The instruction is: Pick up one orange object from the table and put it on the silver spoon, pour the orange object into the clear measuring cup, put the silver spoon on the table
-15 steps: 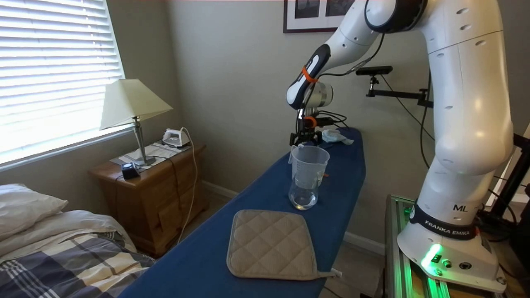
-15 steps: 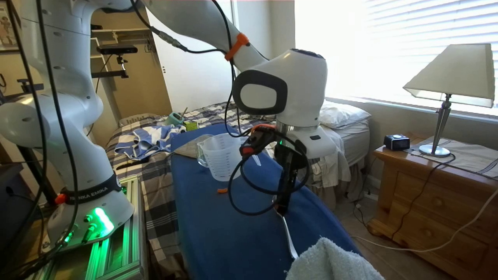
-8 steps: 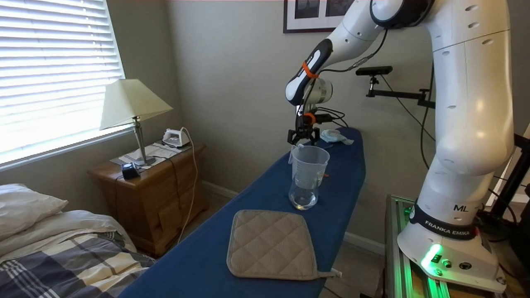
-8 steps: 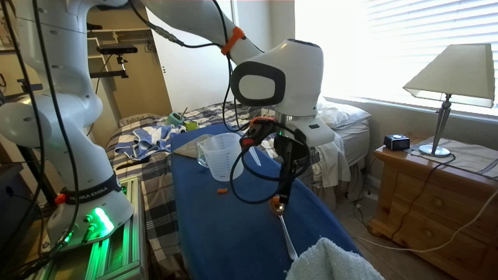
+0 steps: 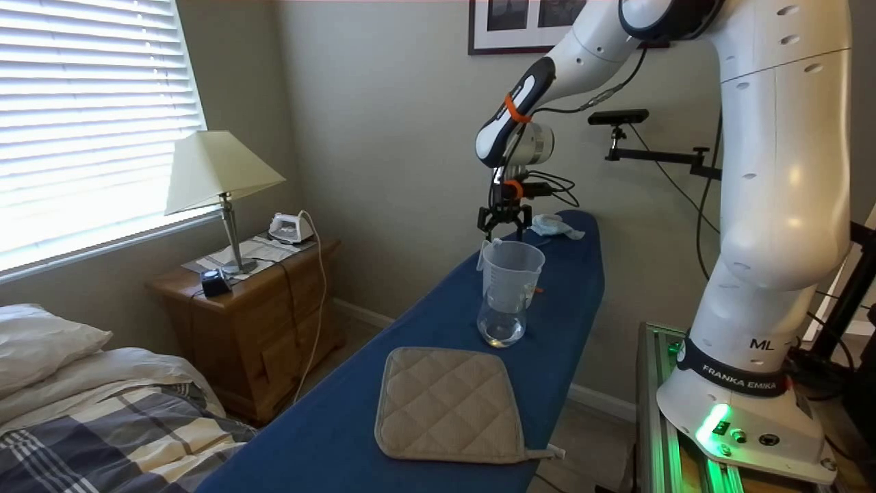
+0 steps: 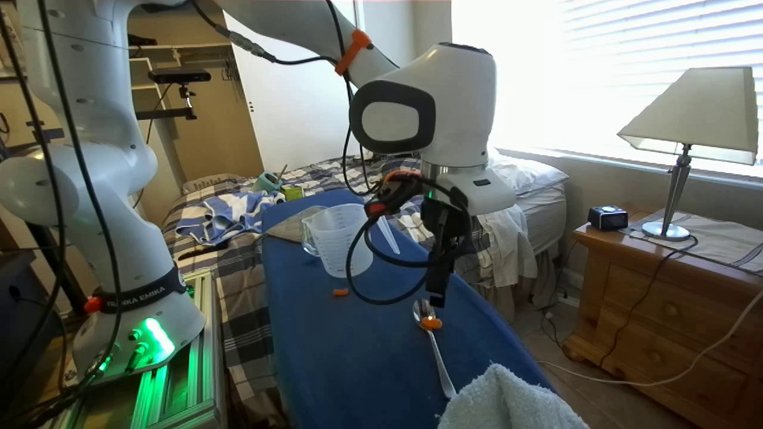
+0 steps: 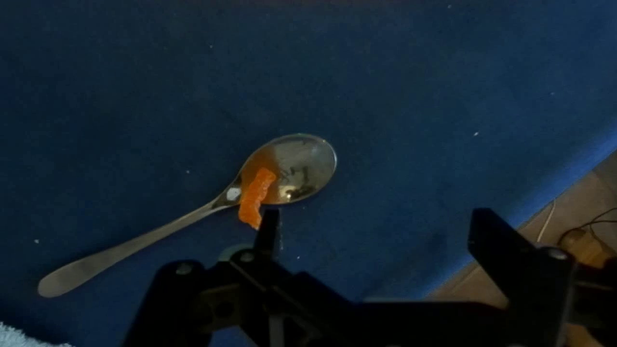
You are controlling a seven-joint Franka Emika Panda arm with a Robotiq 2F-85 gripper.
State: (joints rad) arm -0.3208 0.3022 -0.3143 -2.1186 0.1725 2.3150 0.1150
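Lying partly in the silver spoon (image 7: 193, 217) is an orange object (image 7: 255, 196) — pincer (image 7: 376, 214) spread wide, clear measuring cup (image 6: 340, 243) upright.

Near the gripper (image 5: 504, 237) lies a pale towel (image 6: 511, 402), and well apart from the gripper are a quilted pad (image 5: 448, 404), a lamp (image 5: 219, 171), an iron (image 5: 291, 228) and a pillow (image 5: 48, 342).

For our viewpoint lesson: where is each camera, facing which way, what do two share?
In an exterior view: from the quilted pad end, looking along the table; arm and jaws show.
In an exterior view: from the towel end, facing back; arm and jaws show.
Wrist view: above the table, facing down at the silver spoon; open jaws show.
Shared in both exterior views: measuring cup.
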